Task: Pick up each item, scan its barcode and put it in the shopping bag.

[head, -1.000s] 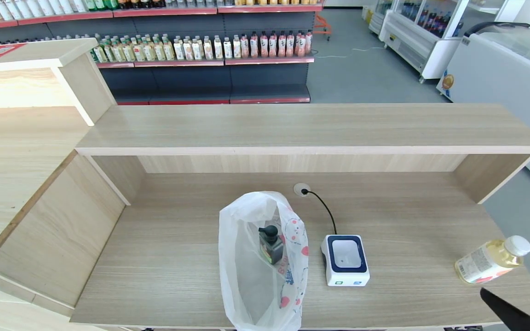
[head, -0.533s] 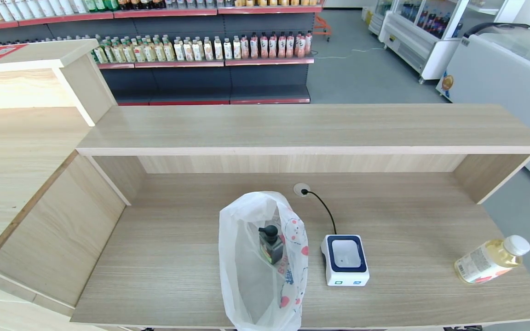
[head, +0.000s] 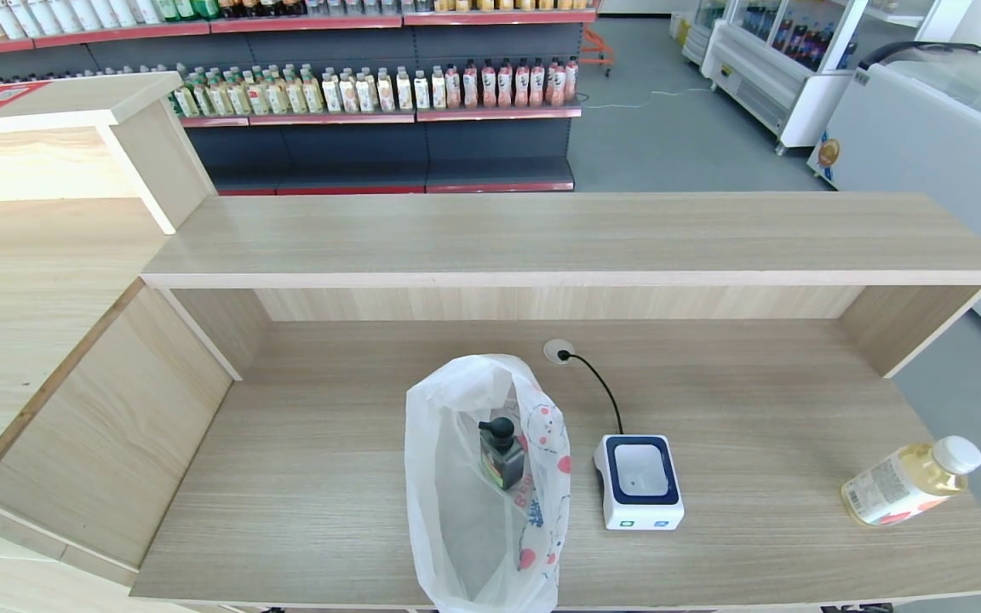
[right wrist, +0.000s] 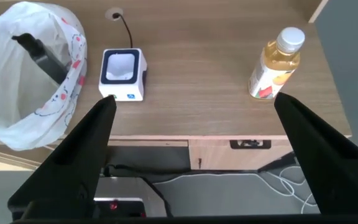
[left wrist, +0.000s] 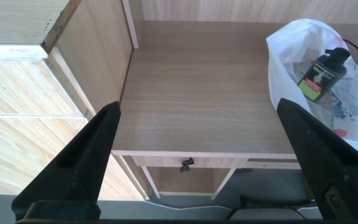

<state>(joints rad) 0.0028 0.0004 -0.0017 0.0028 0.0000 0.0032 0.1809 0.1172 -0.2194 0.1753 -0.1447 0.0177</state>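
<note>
Desk point(head: 754, 409): pale wood-grain, matt, smooth. Shopping bag point(head: 456, 511) left of scanner point(head: 639, 481): thin translucent plastic, crinkled. Scanner: smooth white plastic, glossy window. Bottle point(head: 908, 483) right of scanner: clear plastic, paper label.

Counter: we see a pale wood counter point(head: 754, 409) with a raised ledge point(head: 576, 234) along its far edge.
Floor: grey floor point(head: 678, 136).
Shelves: bottle-lined shelves point(head: 371, 94) beyond the ledge.
Freezers: white freezers point(head: 925, 128) past the far right corner.

Bright, even overhead light surrounds the scanner point(head: 639, 481), which casts only a faint, soft shadow on my counter point(head: 754, 409). Away from the scanner, the counter's straight edges bow slightly.
</note>
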